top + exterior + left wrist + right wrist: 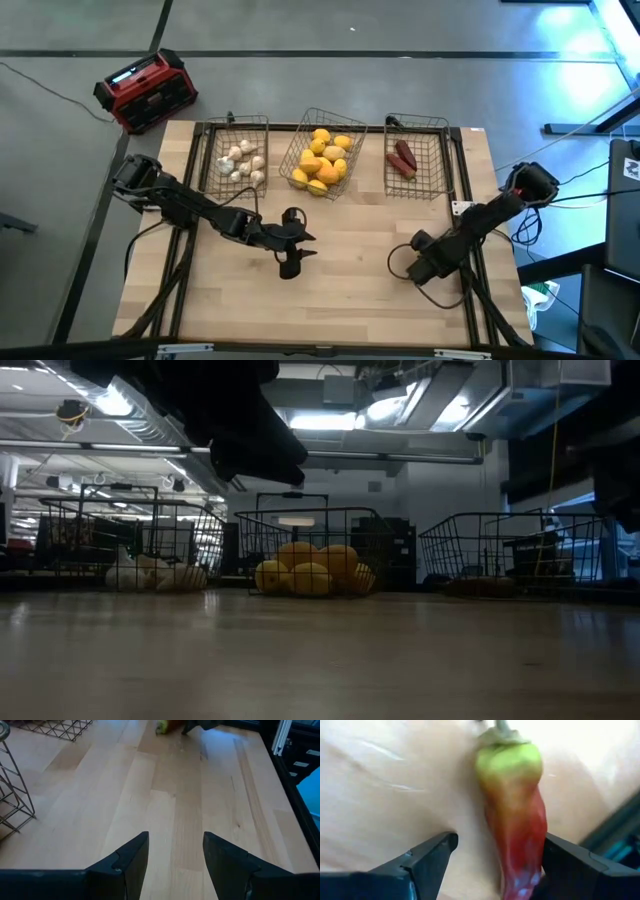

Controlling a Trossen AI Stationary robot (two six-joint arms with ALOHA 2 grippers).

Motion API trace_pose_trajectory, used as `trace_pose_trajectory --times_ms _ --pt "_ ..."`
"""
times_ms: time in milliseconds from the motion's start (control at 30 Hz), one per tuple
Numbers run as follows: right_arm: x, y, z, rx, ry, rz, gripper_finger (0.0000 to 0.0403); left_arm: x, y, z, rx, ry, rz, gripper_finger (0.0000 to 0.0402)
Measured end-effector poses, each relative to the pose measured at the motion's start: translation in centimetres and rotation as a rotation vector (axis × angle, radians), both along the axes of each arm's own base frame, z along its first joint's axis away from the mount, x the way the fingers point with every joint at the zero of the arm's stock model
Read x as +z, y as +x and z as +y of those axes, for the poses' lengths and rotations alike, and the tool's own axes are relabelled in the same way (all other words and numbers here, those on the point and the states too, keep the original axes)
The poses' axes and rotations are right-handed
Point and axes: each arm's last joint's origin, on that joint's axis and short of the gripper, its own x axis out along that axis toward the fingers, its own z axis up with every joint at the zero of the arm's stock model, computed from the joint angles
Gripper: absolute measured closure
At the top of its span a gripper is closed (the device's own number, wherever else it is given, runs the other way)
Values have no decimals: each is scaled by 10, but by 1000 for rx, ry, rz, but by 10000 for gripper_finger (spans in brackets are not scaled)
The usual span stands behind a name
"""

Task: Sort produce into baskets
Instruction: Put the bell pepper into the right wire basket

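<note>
Three wire baskets stand along the table's far side. The left basket [240,150] holds white bulbs [242,162]. The middle basket [322,150] holds yellow and orange fruit [325,160]. The right basket [415,155] holds dark red pieces [403,158]. A pepper [515,810], green at the stem end and red below, lies on the table between the open fingers of my right gripper [495,865]. In the high view my right gripper [425,268] hides the pepper. My left gripper [312,245] is open and empty over the table's middle; the wrist view [175,860] shows bare wood between its fingers. My right gripper stands astride the pepper's red lower part [525,855], and the pepper runs along between its fingers. One finger [570,865] is right beside the pepper; I cannot tell whether it touches. The other finger [430,855] stands apart from it.
A red-and-black box [146,90] sits on the floor beyond the table's far left corner. Dark rails run along the table's left side [190,200] and right side [465,190]. Bare wood [340,300] lies between the two grippers and toward the near edge.
</note>
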Motion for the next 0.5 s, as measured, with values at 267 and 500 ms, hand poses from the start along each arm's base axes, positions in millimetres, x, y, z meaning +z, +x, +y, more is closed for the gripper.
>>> trace_pose_trajectory --times_ms 267,500 --pt "-1 10 8 54 85 -93 103 0 0 0 6 -9 -1 218" --pt "13 31 23 161 154 -277 101 0 0 0 8 -13 -2 218"
